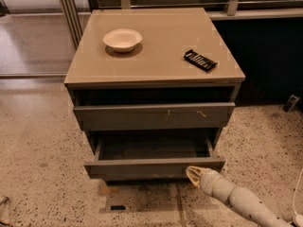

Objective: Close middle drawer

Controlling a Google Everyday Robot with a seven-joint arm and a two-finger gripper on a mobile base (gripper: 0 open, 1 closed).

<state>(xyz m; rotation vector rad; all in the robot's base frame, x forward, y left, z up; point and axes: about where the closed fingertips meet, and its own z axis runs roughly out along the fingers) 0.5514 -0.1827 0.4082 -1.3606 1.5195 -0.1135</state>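
- We see the middle drawer (154, 167) pulled out.
- Hand (193, 174) at its front's lower right edge; its gripper is shut.
- Bowl (122, 39), dark flat object (200, 60) on tabletop (161, 46).

Grey middle drawer (142, 167); cream tool (195, 175) at front.

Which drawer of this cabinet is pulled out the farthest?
The middle drawer, its inside open to view; the scratched top drawer above sticks out far less. The end effector is at the middle front's right end.

no legible text or labels, gripper (193, 174) by middle drawer (142, 167) front
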